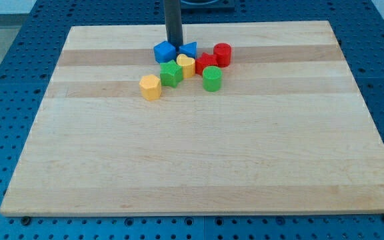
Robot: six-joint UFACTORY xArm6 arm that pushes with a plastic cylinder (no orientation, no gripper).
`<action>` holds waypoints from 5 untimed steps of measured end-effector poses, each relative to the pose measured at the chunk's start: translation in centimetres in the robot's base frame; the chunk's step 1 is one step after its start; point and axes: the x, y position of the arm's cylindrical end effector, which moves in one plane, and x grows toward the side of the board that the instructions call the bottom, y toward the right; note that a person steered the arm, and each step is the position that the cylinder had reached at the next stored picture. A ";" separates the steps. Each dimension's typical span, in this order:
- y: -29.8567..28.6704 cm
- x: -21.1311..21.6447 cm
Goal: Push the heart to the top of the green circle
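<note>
My tip (175, 43) between blue blocks, above yellow heart (187, 65); no fingers on rod, nothing held; circle round, nudge heart rightward above green circle (212, 78), gently.

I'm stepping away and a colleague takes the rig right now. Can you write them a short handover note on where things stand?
My tip is down at the board's top edge, just behind the gap between the blue cube and the blue triangle. No hand on this rig.
The yellow heart sits in the cluster, left of the green circle and slightly higher, apparently wedged between the green star and a red block.
Done: nothing visible yet; the heart is not above the circle.
Left: push the heart to the view's right, to the spot above the circle, which the red block seems to occupy.
</note>
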 end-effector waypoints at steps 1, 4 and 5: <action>-0.3 0.0; -1.0 -1.1; -1.5 -2.6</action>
